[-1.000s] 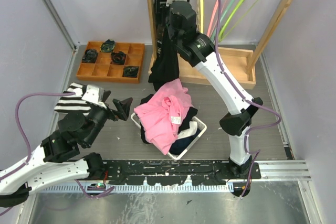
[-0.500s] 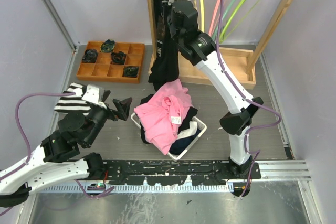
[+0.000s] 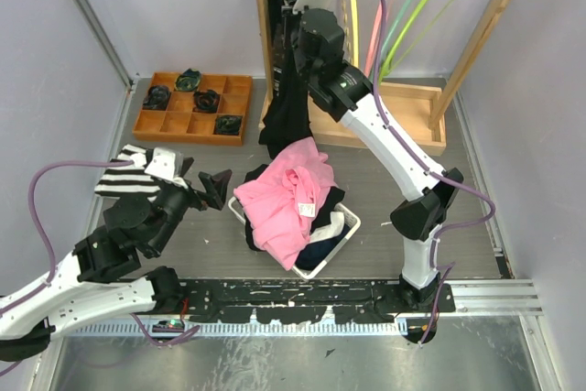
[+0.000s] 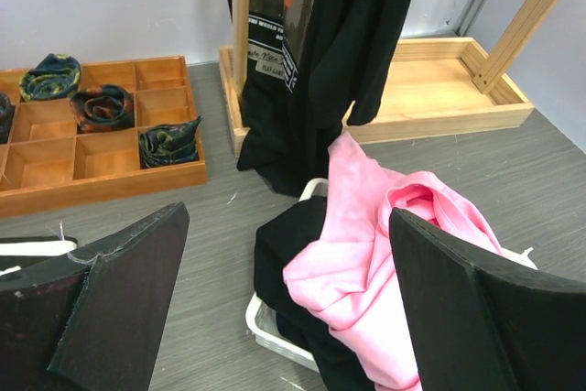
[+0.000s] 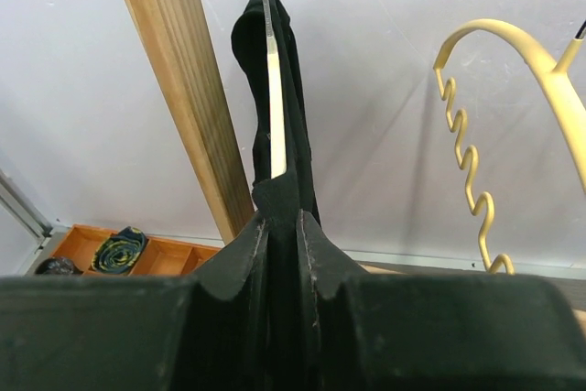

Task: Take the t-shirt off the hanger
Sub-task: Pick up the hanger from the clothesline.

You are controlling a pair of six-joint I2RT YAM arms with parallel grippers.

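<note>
A black t-shirt (image 3: 286, 107) hangs on a cream hanger (image 5: 276, 107) at the left end of the wooden rack (image 3: 265, 34). In the left wrist view it (image 4: 311, 61) shows a printed front. My right gripper (image 5: 284, 226) is shut on the black fabric at the shirt's shoulder, just below the hanger's bare arm; in the top view it (image 3: 295, 43) is high beside the rack post. My left gripper (image 3: 209, 185) is open and empty, well above the table left of the white basket (image 3: 341, 235), facing it.
The basket holds a pink garment (image 3: 288, 194) over dark clothes. A wooden compartment tray (image 3: 192, 107) with rolled neckties stands at the back left. A striped cloth (image 3: 124, 180) lies at the left. Yellow (image 5: 476, 171), pink and green empty hangers (image 3: 412, 6) hang on the rack.
My right gripper has closed on the black fabric. The left arm has not moved.
</note>
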